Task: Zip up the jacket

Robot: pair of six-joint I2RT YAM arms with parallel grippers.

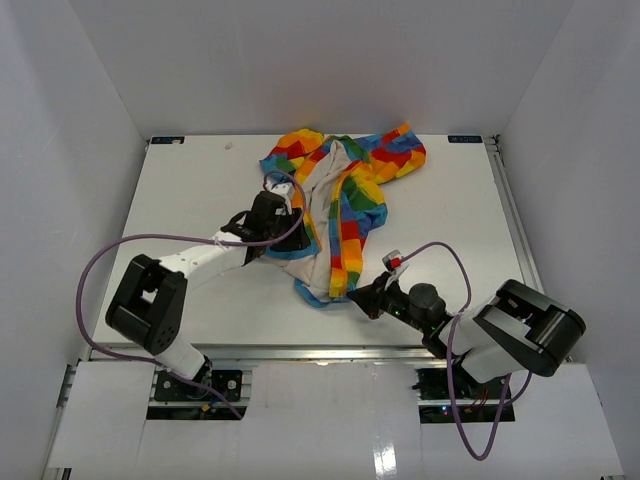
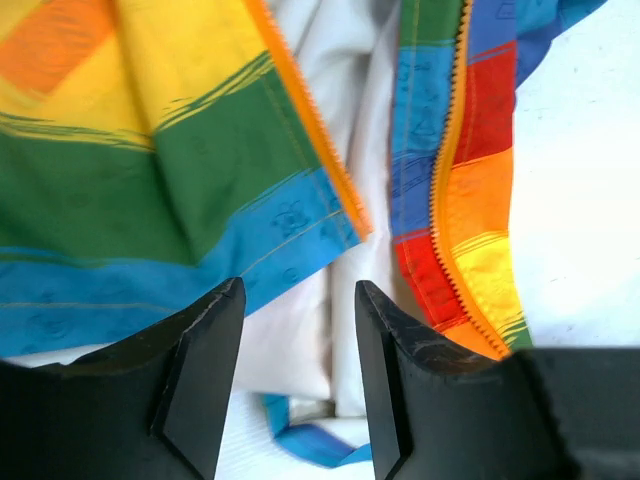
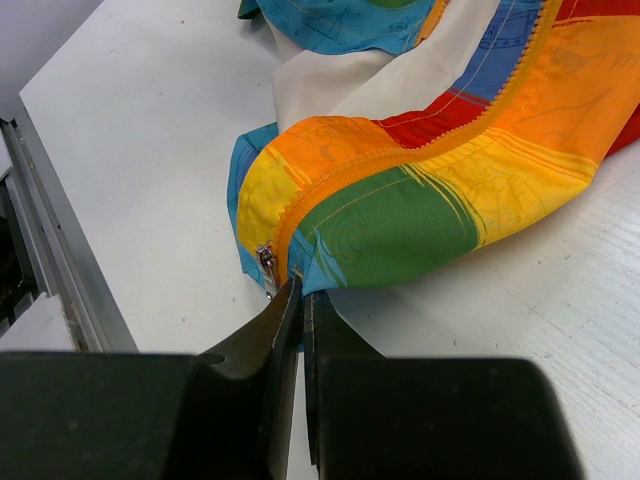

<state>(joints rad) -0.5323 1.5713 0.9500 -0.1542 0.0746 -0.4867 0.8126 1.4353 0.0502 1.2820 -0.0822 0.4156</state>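
- White desk [image 1: 200, 180] carries everything, and the jacket [image 1: 345, 200] lies crumpled on its far middle part, spread open with the pale lining [image 1: 325, 215] facing up.
- Black and set at the jacket's left side, the left gripper [image 1: 268, 215] hangs over the blue-edged hem of the left front panel.
- From the left wrist view, this gripper [image 2: 300, 300] has its fingers [image 2: 200, 340] well apart, with white lining showing in the gap between them; whether they touch the cloth cannot be told.
- Green, yellow and orange blocks of the left panel fill the upper left of that view, ending in an orange zipper edge.
- Across a strip of lining, the other half of the zipper [image 2: 445, 200] runs down the right panel, separate from the first half.
- Rainbow patchwork of the right panel runs down toward the near edge of the desk and ends in a folded corner.
- At that corner sits the right gripper [image 1: 360, 297], reaching in from the right arm.
- In the right wrist view its fingers [image 3: 250, 350] are pressed nearly together, pinching the bottom hem of the jacket.
- Just left of the gripper [image 3: 300, 290], a small metal zipper pull [image 3: 267, 270] hangs at the bottom end of the yellow teeth.
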